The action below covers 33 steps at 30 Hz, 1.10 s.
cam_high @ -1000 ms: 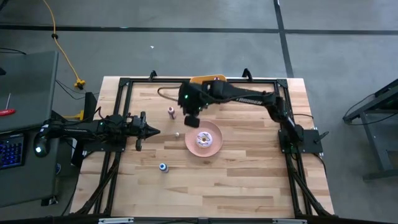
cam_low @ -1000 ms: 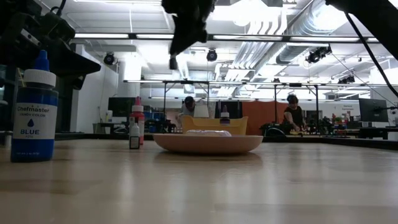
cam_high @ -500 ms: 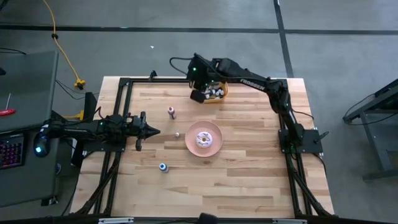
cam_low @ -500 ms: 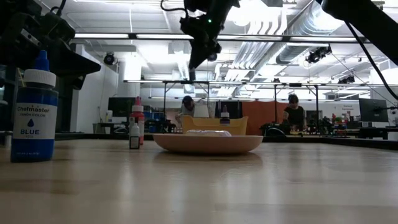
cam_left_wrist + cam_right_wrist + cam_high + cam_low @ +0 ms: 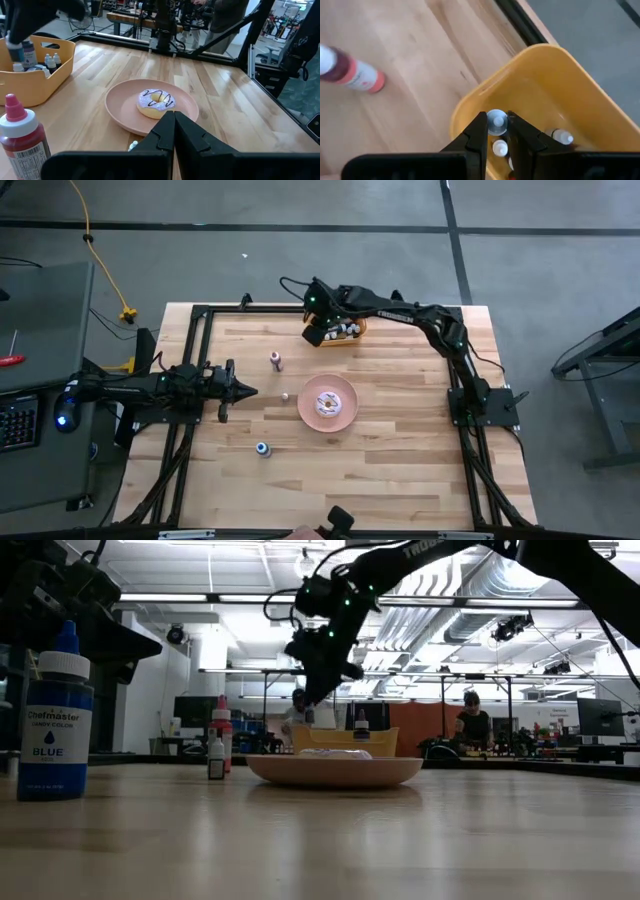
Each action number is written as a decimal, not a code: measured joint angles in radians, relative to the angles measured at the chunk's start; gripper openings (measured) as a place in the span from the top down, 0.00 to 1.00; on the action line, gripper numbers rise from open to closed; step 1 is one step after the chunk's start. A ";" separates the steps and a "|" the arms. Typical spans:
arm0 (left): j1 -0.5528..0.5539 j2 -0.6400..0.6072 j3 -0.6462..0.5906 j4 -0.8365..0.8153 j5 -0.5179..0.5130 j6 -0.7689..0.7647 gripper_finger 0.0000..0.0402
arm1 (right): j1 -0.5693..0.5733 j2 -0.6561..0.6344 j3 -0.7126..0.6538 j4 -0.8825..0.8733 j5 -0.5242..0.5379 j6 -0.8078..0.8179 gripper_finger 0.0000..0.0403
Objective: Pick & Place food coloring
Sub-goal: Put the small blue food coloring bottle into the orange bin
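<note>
My right gripper [image 5: 314, 335] hangs over the near left part of the orange bin [image 5: 348, 330], shut on a small food coloring bottle whose round pale cap [image 5: 496, 121] shows between the fingers. Several small bottles [image 5: 562, 136] lie in the bin. On the table stand a red-capped bottle [image 5: 276, 360], a tiny whitish bottle [image 5: 285, 395] and a blue bottle [image 5: 262, 448], each on its base. My left gripper [image 5: 250, 390] waits shut at the table's left side. My right gripper pinches the small bottle between its two fingers [image 5: 476, 131] at its top, by the cap [image 5: 496, 121]. The fingers slant down from above. The bottle is lifted clear, just inside the bin's rim [image 5: 470, 100]. Its body is hidden under the cap and fingers.
A pink plate [image 5: 345, 408] with a doughnut [image 5: 327, 404] sits at mid-table, right of the loose bottles. The bin stands at the table's far edge. A black frame [image 5: 200, 315] runs around the tabletop. People work in the room behind [image 5: 470, 725].
My right gripper has gone from above the plate's far left rim toward the table's far edge, over the bin. It has come down and rolled a little, still shut on the small bottle.
</note>
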 joint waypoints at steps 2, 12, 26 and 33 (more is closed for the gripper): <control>0.000 0.000 0.000 0.000 0.000 0.000 1.00 | 0.000 0.000 -0.036 0.040 0.019 0.025 0.88; 0.000 0.000 0.000 0.000 0.000 0.000 1.00 | 0.008 0.000 -0.154 0.135 0.068 0.106 0.88; 0.000 0.000 0.000 0.000 0.000 0.000 1.00 | 0.008 -0.002 -0.186 0.147 0.080 0.183 0.88; 0.000 0.000 0.000 0.000 0.000 0.000 1.00 | 0.008 -0.002 -0.186 0.143 0.072 0.233 0.88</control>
